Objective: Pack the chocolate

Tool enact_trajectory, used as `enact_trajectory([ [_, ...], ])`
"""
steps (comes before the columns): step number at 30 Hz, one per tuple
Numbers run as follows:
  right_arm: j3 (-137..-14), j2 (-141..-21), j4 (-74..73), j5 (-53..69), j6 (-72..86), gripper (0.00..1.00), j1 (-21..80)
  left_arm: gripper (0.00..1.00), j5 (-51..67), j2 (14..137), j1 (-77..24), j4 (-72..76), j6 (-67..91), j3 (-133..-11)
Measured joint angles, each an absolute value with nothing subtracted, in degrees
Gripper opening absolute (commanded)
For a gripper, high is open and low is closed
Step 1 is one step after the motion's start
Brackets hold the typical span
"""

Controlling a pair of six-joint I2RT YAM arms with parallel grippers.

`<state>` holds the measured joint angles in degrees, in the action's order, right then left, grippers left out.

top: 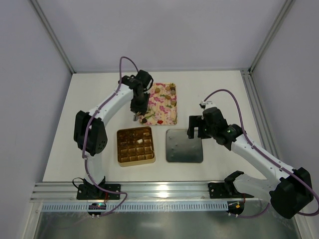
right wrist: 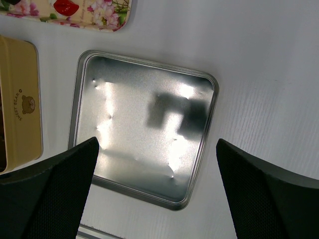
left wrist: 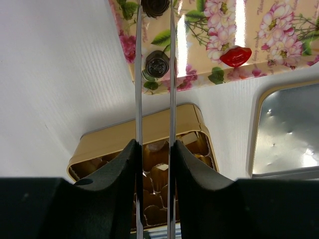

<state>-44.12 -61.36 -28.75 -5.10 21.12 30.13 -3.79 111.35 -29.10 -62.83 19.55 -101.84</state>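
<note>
White table (top: 89, 99). Floral tray (top: 175, 107) sits at 12 o'clock, silver lid (top: 184, 146) at 5, and gold box (top: 119, 147) at 7 (bear logo on its side), mostly empty. Right gripper (top: 197, 133) hangs over the lid, jaws wide. Left gripper (top: 135, 117) is at the tray's 7 o'clock corner, jaws narrow astride a round dark sweet (left wrist: 157, 64); can't tell if it's gripped.

Chocolate (left wrist: 155, 172) apparently mostly in view on floral tray

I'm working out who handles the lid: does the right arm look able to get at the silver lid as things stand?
Probably yes. The right gripper hangs open over the silver lid, whose surface lies bare, and the left gripper is away over the floral tray.
</note>
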Motion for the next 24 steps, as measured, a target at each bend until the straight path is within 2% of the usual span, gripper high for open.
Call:
enact_trajectory([
  [24, -44.1, -61.4, -28.7, -5.1, 21.1, 1.0, 30.1, 0.29, -3.8, 109.2, -29.1, -65.0, 19.6, -105.6],
])
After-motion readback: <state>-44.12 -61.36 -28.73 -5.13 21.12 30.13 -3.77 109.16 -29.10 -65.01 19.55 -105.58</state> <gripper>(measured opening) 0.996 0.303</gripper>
